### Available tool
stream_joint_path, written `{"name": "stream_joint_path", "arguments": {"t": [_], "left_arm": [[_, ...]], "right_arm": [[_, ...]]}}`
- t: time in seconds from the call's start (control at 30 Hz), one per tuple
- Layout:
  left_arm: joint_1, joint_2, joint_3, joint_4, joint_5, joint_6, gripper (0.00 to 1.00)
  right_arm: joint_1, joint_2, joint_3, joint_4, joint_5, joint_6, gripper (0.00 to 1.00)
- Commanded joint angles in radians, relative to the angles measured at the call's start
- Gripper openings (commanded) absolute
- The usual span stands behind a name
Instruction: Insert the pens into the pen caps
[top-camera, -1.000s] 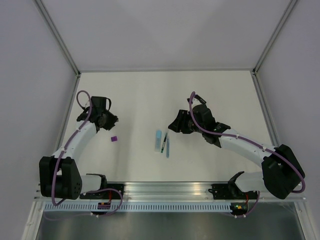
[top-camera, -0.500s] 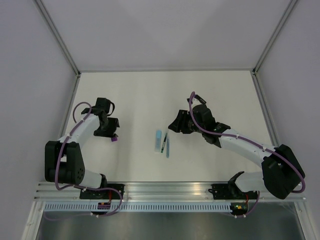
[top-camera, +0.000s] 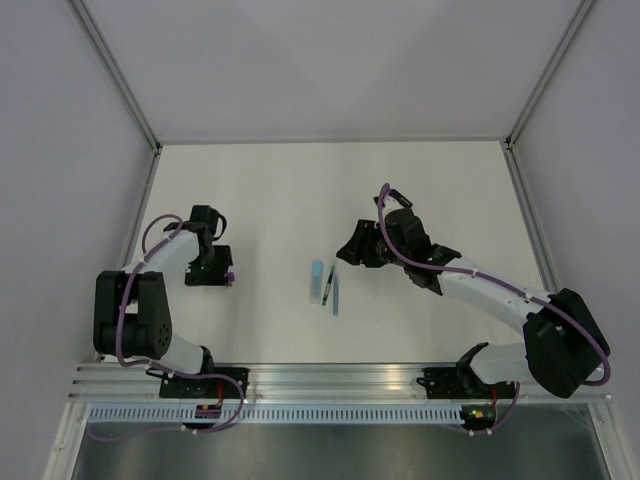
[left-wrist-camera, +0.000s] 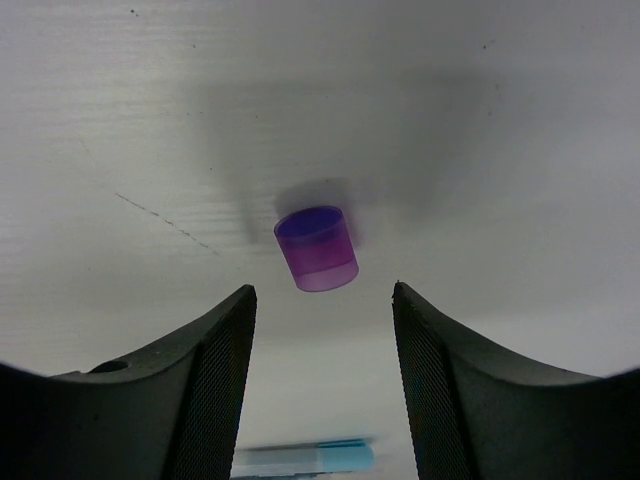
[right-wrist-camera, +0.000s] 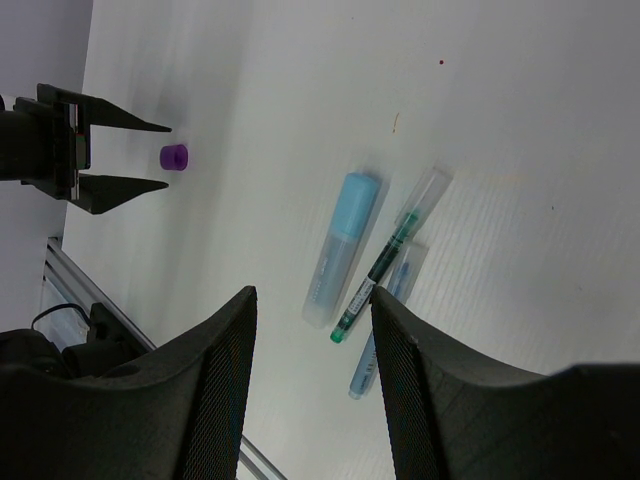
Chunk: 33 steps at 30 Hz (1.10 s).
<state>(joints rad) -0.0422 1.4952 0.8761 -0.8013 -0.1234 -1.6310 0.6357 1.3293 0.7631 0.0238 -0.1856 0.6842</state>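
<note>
Fingers (left-wrist-camera: 215, 370) of the left gripper (left-wrist-camera: 322, 295) stand spread, empty, with the purple cap (left-wrist-camera: 317, 248) on the table (left-wrist-camera: 500, 120) just beyond their tips. The right gripper (right-wrist-camera: 312, 300), also spread, hovers over the pens (right-wrist-camera: 343, 245) at mid-table. Caution: closing before advancing may clip the cap's rim and send it rolling away.

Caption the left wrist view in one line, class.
Open left gripper aimed at a purple cap on the table.

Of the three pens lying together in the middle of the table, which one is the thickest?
The pale-blue highlighter, leftmost of the group in the overhead view; the dark-green pen and the blue pen beside it are far thinner.
</note>
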Motion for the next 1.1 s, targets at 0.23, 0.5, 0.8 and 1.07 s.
{"name": "stream_joint_path", "arguments": {"t": [0.23,0.5,0.8,1.07], "left_arm": [[0.021,0.06,-0.019,0.028,-0.039,-0.035,0.63],[0.025,0.095,-0.035,0.079,-0.024,-0.023,0.62],[0.025,0.154,-0.037,0.08,-0.019,-0.018,0.54],[0.033,0.12,-0.069,0.091,-0.03,-0.001,0.03]], "right_arm": [[0.001,0.015,0.002,0.034,0.0,-0.009,0.55],[-0.001,0.019,0.002,0.036,0.0,-0.009,0.55],[0.001,0.019,0.005,0.034,-0.002,-0.011,0.55],[-0.001,0.024,0.005,0.034,0.003,-0.015,0.55]]}}
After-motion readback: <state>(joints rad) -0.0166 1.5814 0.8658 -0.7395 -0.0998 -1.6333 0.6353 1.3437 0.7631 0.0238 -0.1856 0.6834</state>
